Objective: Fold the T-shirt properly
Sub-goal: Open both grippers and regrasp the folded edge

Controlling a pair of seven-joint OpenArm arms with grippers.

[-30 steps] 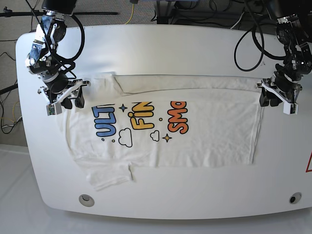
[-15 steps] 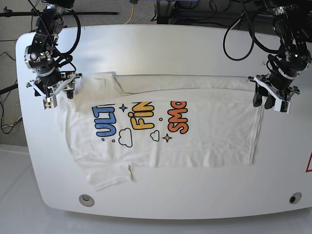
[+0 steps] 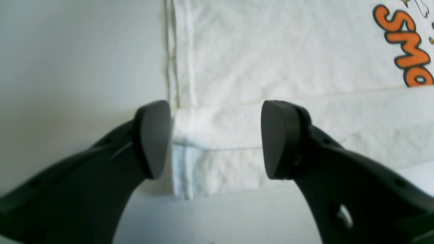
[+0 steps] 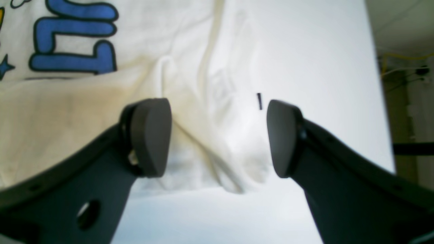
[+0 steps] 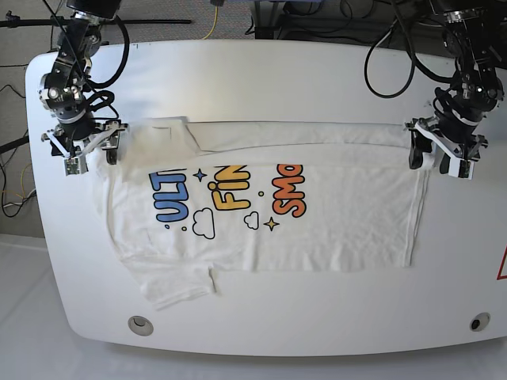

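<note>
The white T-shirt (image 5: 341,222) lies flat on the table with its far edge folded over the tops of the blue, yellow and orange words. One sleeve (image 5: 178,285) sticks out at the near left. My left gripper (image 5: 440,161) hovers open over the folded far right corner. In the left wrist view this corner of the T-shirt (image 3: 271,51) lies below the left gripper (image 3: 215,139), whose jaws are spread wide and hold nothing. My right gripper (image 5: 89,155) is open over the far left corner. In the right wrist view rumpled T-shirt (image 4: 67,108) cloth lies under the empty right gripper (image 4: 217,137).
The white table (image 5: 277,79) has rounded corners and drops off close beside both arms. Two round fittings (image 5: 141,324) (image 5: 476,322) sit near its front edge. Cables hang behind the far edge.
Both grippers have opened wider above the folded far edge. They have drawn back a little toward the far side. The T-shirt stays where it was laid.
</note>
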